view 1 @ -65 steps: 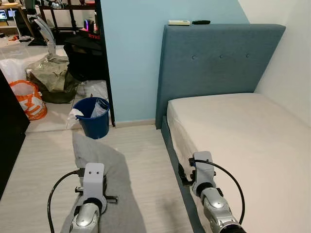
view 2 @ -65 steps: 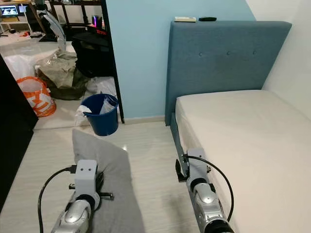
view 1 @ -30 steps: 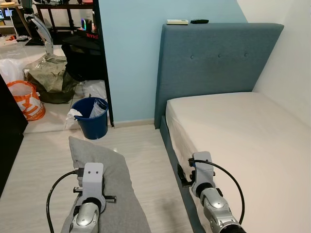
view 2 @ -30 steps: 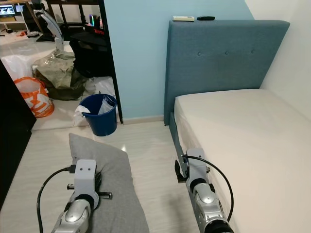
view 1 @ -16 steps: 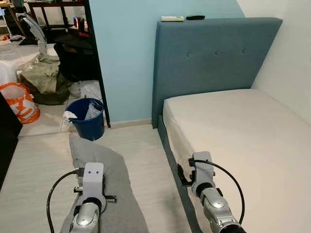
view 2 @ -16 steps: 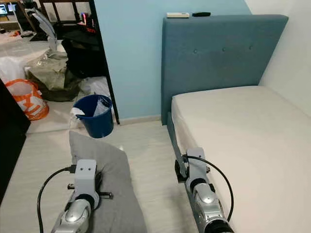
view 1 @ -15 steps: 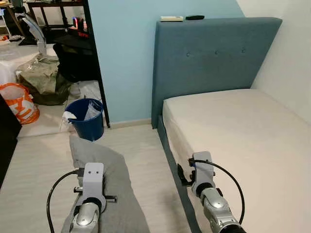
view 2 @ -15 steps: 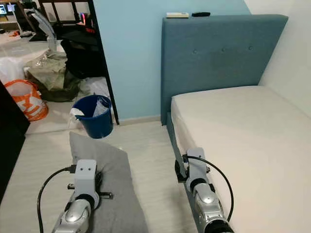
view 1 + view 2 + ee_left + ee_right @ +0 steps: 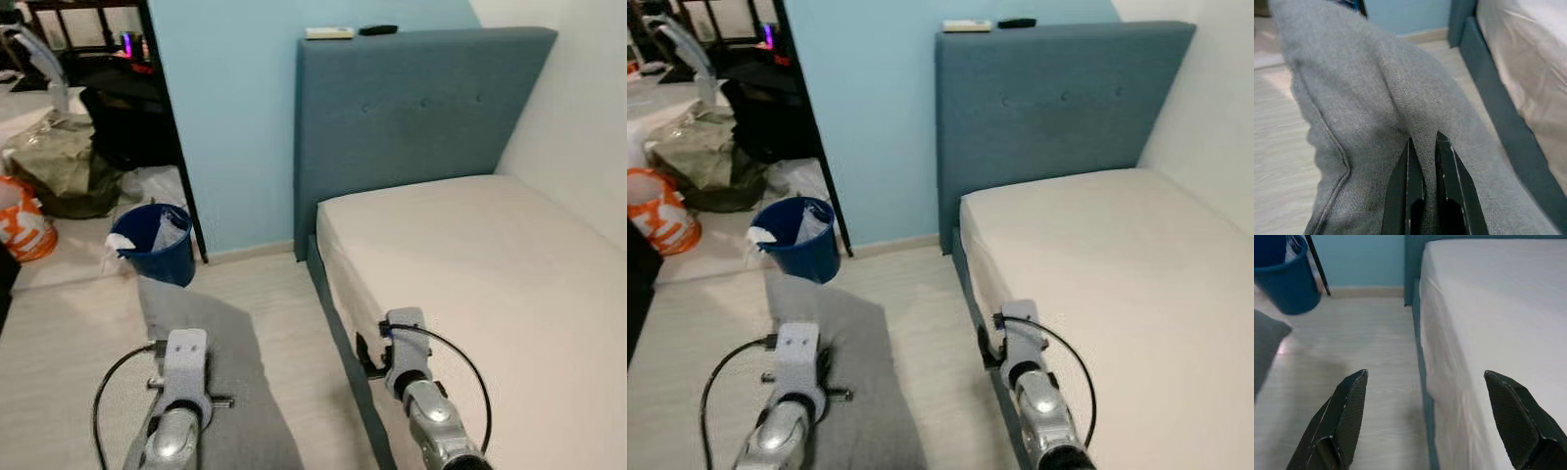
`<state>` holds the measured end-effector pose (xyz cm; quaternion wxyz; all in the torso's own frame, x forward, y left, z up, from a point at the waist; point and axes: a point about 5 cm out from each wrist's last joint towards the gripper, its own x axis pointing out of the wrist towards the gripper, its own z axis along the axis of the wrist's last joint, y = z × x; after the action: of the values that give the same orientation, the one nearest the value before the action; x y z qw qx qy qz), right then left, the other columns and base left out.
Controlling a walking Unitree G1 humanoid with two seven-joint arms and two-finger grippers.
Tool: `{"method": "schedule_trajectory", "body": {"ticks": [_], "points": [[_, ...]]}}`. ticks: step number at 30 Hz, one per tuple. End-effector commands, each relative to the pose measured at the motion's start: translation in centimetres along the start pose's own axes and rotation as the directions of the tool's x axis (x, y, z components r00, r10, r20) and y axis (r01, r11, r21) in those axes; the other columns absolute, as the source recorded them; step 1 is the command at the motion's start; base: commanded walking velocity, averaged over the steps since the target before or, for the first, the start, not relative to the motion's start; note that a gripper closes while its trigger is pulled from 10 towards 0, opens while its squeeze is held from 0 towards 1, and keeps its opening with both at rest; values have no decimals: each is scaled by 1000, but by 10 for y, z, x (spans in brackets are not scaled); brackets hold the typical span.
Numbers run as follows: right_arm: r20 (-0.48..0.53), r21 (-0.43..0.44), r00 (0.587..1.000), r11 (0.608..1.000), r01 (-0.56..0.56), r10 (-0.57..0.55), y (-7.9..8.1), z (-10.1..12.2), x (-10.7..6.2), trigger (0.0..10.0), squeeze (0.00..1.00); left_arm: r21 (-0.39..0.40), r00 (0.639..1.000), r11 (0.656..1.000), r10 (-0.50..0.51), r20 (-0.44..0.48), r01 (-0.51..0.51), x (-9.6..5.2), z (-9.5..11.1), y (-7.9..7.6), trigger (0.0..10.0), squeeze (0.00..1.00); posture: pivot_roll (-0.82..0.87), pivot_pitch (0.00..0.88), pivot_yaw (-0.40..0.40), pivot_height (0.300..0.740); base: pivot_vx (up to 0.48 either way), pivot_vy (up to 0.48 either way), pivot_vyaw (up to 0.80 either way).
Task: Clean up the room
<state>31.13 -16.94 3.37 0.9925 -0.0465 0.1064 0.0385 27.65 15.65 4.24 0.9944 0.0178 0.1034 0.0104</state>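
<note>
A grey pillow (image 9: 211,362) hangs in front of my left arm, held up above the pale wood floor. My left gripper (image 9: 1424,147) is shut on a fold of the grey pillow (image 9: 1366,98). To its right stands the bed (image 9: 490,284) with a bare cream mattress and a blue-grey headboard (image 9: 421,108). My right gripper (image 9: 1425,382) is open with nothing between its fingers, hovering over the bed's near edge (image 9: 1422,362).
A blue bin (image 9: 152,245) with rubbish stands by a black door frame at the left. Bags and clutter (image 9: 59,171) lie in the room beyond. Two remotes (image 9: 348,31) rest on top of the headboard. A white wall runs along the bed's right side.
The whole picture has slid leftward, so the camera has turned right toward the bed. The pillow stays in my left gripper; the right gripper stays open.
</note>
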Motion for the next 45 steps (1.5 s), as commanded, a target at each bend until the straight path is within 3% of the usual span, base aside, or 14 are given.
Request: {"method": "schedule_trajectory", "body": {"ticks": [1,45], "points": [[4,22,1000,1000,-22,22,10,2,2,10000,0,0,998,999,34,50,-34,0,9,10,10000,0,37,88,-37,740,349,0,0],[9,40,1000,999,-26,26,14,3,4,10000,0,6,998,999,38,57,-38,1,12,14,10000,0,51,96,-31,740,347,0,0]]}}
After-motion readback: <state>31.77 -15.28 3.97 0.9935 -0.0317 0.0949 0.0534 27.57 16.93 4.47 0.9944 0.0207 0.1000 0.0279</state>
